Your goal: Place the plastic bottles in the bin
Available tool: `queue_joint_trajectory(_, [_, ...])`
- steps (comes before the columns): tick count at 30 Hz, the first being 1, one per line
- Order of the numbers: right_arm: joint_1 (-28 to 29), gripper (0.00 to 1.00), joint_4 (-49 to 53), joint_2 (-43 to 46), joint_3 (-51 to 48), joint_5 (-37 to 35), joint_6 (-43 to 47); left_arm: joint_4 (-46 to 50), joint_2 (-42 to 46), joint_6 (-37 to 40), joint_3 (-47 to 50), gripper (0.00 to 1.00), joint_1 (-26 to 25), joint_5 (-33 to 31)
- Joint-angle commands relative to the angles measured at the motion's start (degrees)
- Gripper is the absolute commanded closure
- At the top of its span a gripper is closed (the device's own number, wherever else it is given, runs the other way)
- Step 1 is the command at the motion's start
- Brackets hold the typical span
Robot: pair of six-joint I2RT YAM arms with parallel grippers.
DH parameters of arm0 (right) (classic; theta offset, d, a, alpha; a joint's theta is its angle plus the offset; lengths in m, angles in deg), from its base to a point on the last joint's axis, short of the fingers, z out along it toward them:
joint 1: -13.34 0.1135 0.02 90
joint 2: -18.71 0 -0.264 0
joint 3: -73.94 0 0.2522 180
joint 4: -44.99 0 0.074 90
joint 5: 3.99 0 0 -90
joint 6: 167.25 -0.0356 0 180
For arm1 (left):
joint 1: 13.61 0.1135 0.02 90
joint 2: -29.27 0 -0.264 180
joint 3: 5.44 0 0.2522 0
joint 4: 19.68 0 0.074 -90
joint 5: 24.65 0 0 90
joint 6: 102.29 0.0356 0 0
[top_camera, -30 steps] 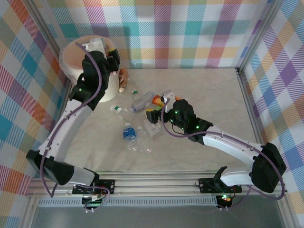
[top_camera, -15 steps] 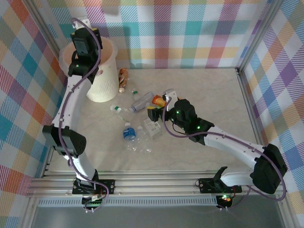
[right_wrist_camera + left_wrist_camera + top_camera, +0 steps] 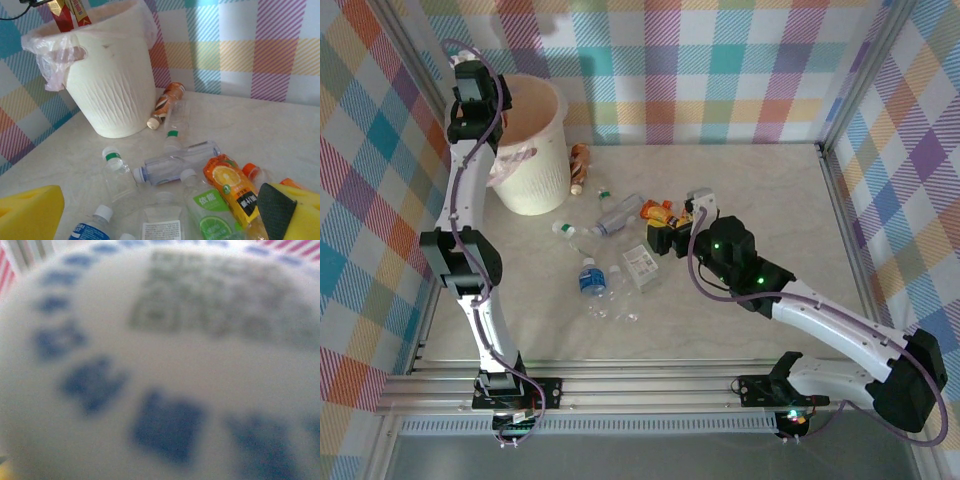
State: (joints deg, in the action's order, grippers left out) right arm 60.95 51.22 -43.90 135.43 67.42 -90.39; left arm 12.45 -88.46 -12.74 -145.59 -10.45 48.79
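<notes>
Task looked early. The tall cream-white ribbed plastic bin [image 3: 535, 160], lined with a thin translucent bag, stood at the far left corner of the pale marbled table [image 3: 770, 190]. About nine small crushed plastic bottles [image 3: 618, 213] lay loose on that table, not yet binned. What was inside the bin could not be made out. Left gripper [image 3: 470, 85] hung above the bin's far-left rim. Whether its fingers were parted or clamped could not be told: the left wrist camera had a white surface with blue print [image 3: 165, 425] right against the lens, too blurred to name, possibly a bottle awaiting release. Right gripper [image 3: 160, 205] hovered well above the heap, its yellow foam pads [image 3: 30, 212] spread wide with nothing between them. Under it were an orange-juice-labelled bottle [image 3: 230, 187], a green lime-labelled bottle [image 3: 207, 212], a clear bluish bottle [image 3: 175, 165] on its side and a blue-labelled bottle with white cap [image 3: 90, 227]. These touched or overlapped, so a clean single pick seemed awkward. A brown-labelled bottle [image 3: 167, 100] lay just beside the bin's base, a tight spot for fingers. Plaid walls [image 3: 720, 60] closed in the table.
</notes>
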Motion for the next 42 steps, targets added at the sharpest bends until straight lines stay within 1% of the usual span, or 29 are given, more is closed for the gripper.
queue_joint_trajectory(1, [0.3,0.0,0.6,0.6,-0.7,-2.2,-1.4,2.3,-1.1,-3.0,-3.2,0.44,1.1,6.2])
queue_joint_trajectory(3, [0.3,0.0,0.4,0.2,-0.6,-2.2,-1.6,3.8,-1.8,-4.1,-3.5,0.44,1.2,8.3])
queue_joint_trajectory(7, [0.3,0.0,0.4,-1.1,-0.1,-1.8,-1.8,5.4,-3.3,-7.3,-3.9,0.44,1.1,14.8])
queue_joint_trajectory(10, [0.3,0.0,1.2,-2.1,0.9,-1.5,-1.7,6.2,-4.5,-9.5,-4.2,0.44,1.1,16.5])
queue_joint_trajectory(13, [0.3,0.0,1.8,-2.6,1.6,-1.4,-2.0,7.2,-5.9,-9.8,-4.9,0.43,1.1,17.4])
queue_joint_trajectory(16, [0.3,0.0,2.0,-2.8,1.8,-1.3,-2.3,9.1,-7.4,-9.1,-6.4,0.41,1.1,21.3])
queue_joint_trajectory(18, [0.3,0.0,2.1,-2.9,1.8,-1.2,-2.6,10.6,-8.5,-8.7,-7.7,0.41,1.1,22.5])
queue_joint_trajectory(23, [0.3,0.0,2.4,-3.4,2.3,-0.8,-3.0,13.2,-9.9,-7.7,-9.5,0.36,1.1,23.6])
queue_joint_trajectory(26, [0.3,0.0,3.0,-3.9,2.8,-2.0,-4.1,14.3,-10.0,-7.7,-10.9,0.29,1.1,24.8])
queue_joint_trajectory(27, [0.3,0.0,3.4,-4.0,2.9,-3.0,-4.8,14.6,-9.8,-8.0,-11.6,0.26,1.1,25.0])
queue_joint_trajectory(30, [0.3,0.0,3.9,-4.1,3.0,-4.8,-6.0,15.6,-8.4,-9.3,-12.8,0.22,1.1,25.9])
queue_joint_trajectory(37, [0.3,0.0,4.9,-4.1,2.7,-6.4,-7.4,18.1,-2.4,-11.9,-12.6,0.14,0.8,27.8])
queue_joint_trajectory(40, [0.0,0.0,6.2,-4.2,2.7,-8.1,-9.4,18.8,0.8,-12.5,-10.9,0.13,0.1,29.8])
queue_joint_trajectory(42, [-0.5,0.0,7.0,-4.2,2.6,-8.3,-11.0,17.7,4.3,-13.0,-7.2,0.12,-0.7,30.9])
